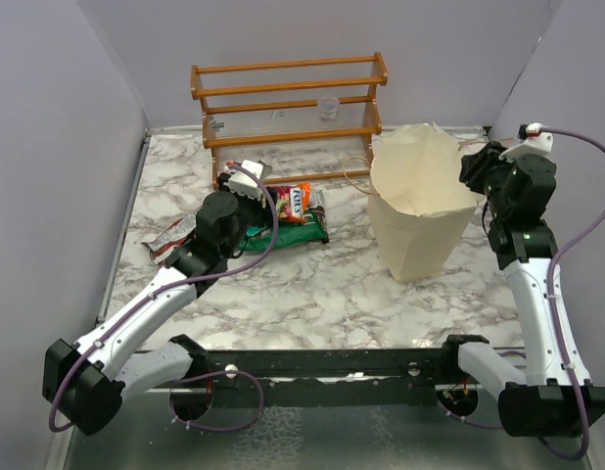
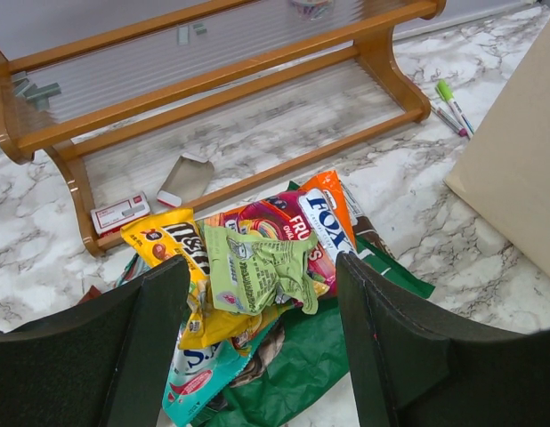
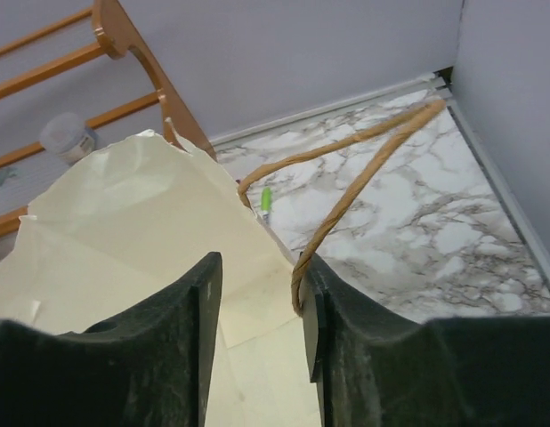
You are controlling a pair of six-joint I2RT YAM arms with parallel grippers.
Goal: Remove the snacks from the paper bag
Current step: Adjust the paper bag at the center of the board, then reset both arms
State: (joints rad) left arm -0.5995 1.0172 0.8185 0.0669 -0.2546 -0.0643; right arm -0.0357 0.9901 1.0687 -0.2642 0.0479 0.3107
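Marble tabletop [image 1: 322, 294] is seen with the snacks [image 1: 293, 211] heaped left of centre, just beneath the left gripper [image 2: 262, 276], jaws spread. The paper bag [image 1: 420, 225] is stood upright at right, its rim straddled by the right gripper [image 3: 259, 267], jaws parted.

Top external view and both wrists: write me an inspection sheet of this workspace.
Surface: marbled tabletop.
Job's things: paper bag upright, mouth open; snack packets piled on the tabletop outside it.
Clutter: wooden rack; pens; small clear tub on the rack.
Grippers: left gripper open over the pile; right gripper open astride the bag's rim.
Cables: purple cable loops by the pile.
Surroundings: plain walls on three sides.
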